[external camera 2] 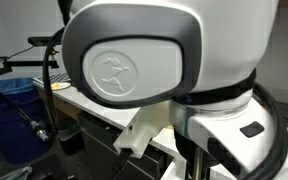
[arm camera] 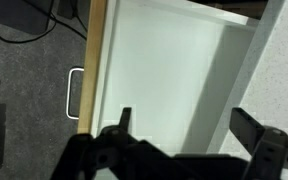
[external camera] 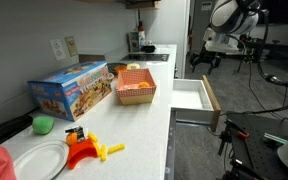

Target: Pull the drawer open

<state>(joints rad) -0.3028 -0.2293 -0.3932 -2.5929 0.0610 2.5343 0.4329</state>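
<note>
The drawer [external camera: 196, 97] stands pulled out from under the white counter, white inside with a light wood rim. In the wrist view its white interior [arm camera: 164, 70] fills the frame, with the wood front edge and a metal handle [arm camera: 74, 93] at the left. My gripper [external camera: 206, 60] hangs above the drawer's far end. In the wrist view the gripper [arm camera: 189, 125] is open and empty, its two dark fingers spread wide over the drawer's inside. An exterior view is mostly blocked by the robot's white body [external camera 2: 154, 60].
On the counter [external camera: 144, 125] stand an orange woven basket [external camera: 136, 86], a colourful toy box [external camera: 74, 90], orange and yellow toys [external camera: 89, 150], a white plate [external camera: 34, 160] and a green object [external camera: 44, 124]. Dark floor with cables [external camera: 274, 130] lies beside the drawer.
</note>
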